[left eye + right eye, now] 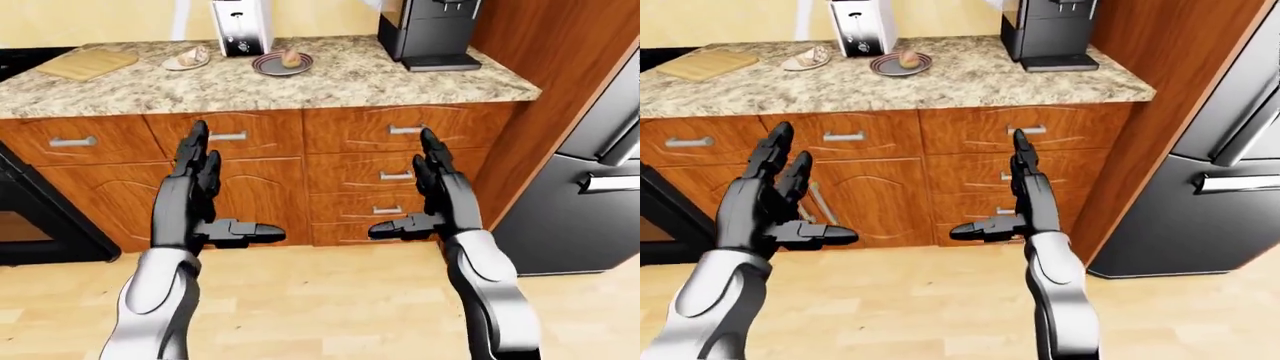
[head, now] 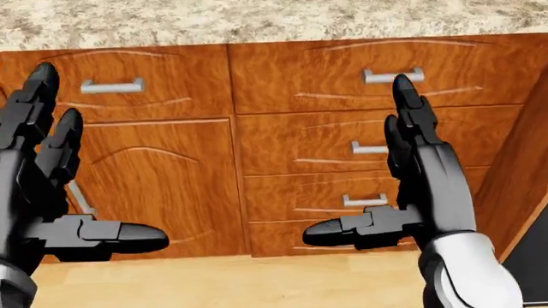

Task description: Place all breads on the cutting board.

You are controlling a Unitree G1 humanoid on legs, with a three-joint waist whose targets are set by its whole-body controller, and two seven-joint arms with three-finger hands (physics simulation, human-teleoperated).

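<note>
Left-eye view: both arms are raised in the lower half of the frame, over pale wood floor (image 1: 320,300). Left hand (image 1: 195,202) sits left of centre, fingers straight and pointing up, thumb out toward the middle; released, holding nothing. Right hand (image 1: 435,199) sits right of centre in a mirrored pose, fingers up, thumb pointing left; also released and empty. The two hands are well apart.

Beyond the hands, a run of reddish wood cabinets (image 1: 330,165) fills the middle band, drawers and doors with silver bar handles. A dark oven (image 1: 30,225) shows at the left edge; a dark fridge (image 1: 590,180) stands at the right edge.

Above the cabinets, a speckled granite counter (image 1: 400,79) spans the upper part of the frame. On it, upper left, lies the cutting board (image 1: 88,63), bare. Just right of it, a small light plate holds one bread (image 1: 190,56). Further right, a dark plate (image 1: 282,64) carries a second bread (image 1: 290,57). Both breads are apart from the board. A white toaster (image 1: 243,26) stands between the two plates, nearer the top of the frame. A black coffee machine (image 1: 428,30) stands at upper right.
</note>
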